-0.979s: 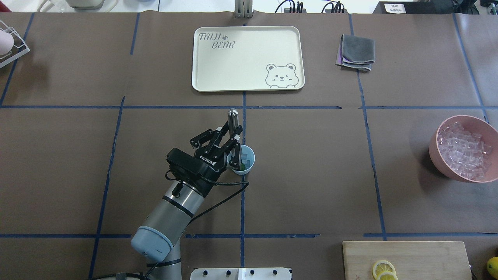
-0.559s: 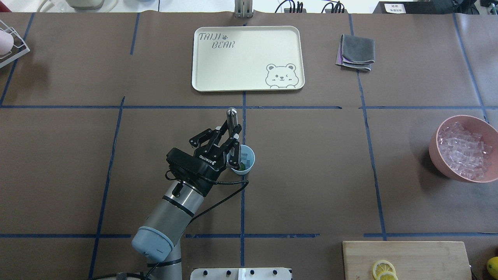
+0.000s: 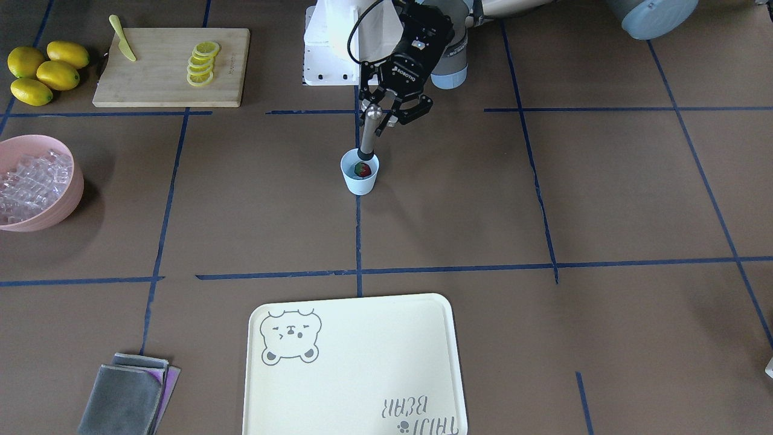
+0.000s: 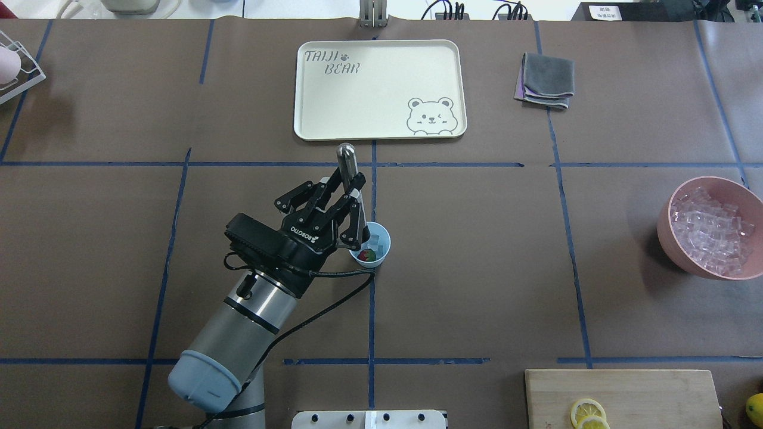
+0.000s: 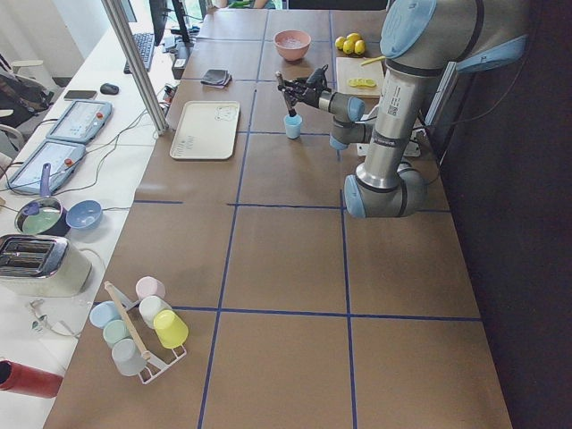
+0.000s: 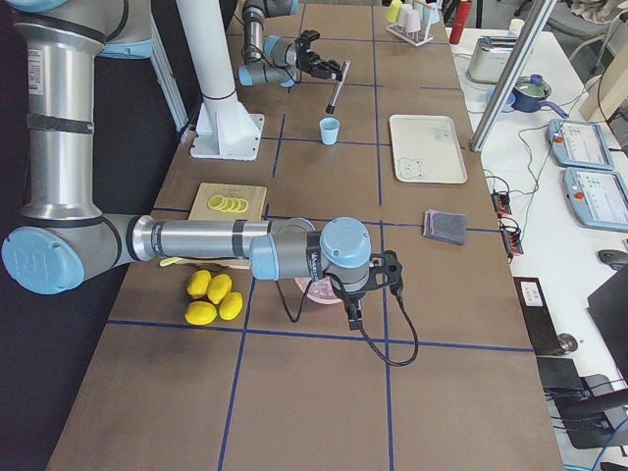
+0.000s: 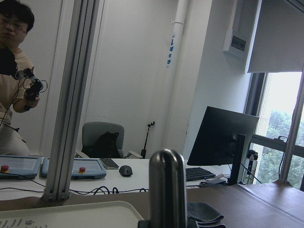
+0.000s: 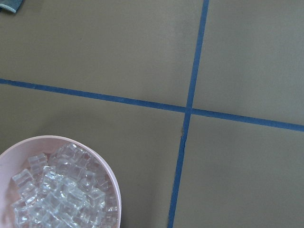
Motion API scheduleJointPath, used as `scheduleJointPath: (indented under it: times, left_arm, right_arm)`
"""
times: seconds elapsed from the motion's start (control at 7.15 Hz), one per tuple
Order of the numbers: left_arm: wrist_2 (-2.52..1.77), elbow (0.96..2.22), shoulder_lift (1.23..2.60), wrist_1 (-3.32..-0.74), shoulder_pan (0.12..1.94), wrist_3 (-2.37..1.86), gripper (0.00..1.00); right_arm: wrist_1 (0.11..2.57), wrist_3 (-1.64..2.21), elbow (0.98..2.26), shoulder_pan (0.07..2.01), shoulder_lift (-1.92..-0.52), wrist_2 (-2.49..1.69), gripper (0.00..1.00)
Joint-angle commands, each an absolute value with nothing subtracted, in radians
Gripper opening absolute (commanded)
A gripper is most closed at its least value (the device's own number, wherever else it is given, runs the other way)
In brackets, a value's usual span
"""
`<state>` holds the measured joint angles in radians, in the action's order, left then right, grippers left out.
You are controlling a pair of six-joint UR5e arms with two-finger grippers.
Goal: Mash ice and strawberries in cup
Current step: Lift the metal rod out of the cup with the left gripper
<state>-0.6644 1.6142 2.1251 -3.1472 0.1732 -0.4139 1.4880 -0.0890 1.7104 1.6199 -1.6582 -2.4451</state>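
Muddler (image 4: 346, 156) stands tilted, clamped tight in the left claw (image 4: 356, 187), its lower end at the mouth of the pale blue cup (image 4: 385, 241) mid-bench (image 4: 477, 268), over strawberry (image 3: 362, 170) and ice (image 4: 375, 241). Right claw (image 6: 351, 298) hangs above the pink bowl (image 4: 664, 229); it is wide open.

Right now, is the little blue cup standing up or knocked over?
Standing up: the cup has its open mouth facing upward, and the strawberry rests inside it.
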Motion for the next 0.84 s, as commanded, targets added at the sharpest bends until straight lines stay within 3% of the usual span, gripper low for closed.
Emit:
scheduleJointPath:
  times: [0.0, 0.28, 0.7]
  left_arm:
    - [-0.675, 1.770, 2.094, -3.091, 0.181, -0.414, 0.00]
    - [-0.765, 1.793, 2.080, -3.089, 0.251, -0.489, 0.00]
    - [-1.002, 1.810, 1.898, -3.091, 0.412, -0.743, 0.00]
  right_arm:
    - [1.488, -0.089, 1.710, 1.620, -1.658, -2.444, 0.99]
    - [1.486, -0.090, 1.709, 1.620, -1.657, -2.441, 0.99]
    - [1.486, -0.089, 1.726, 1.620, -1.654, -2.442, 0.99]
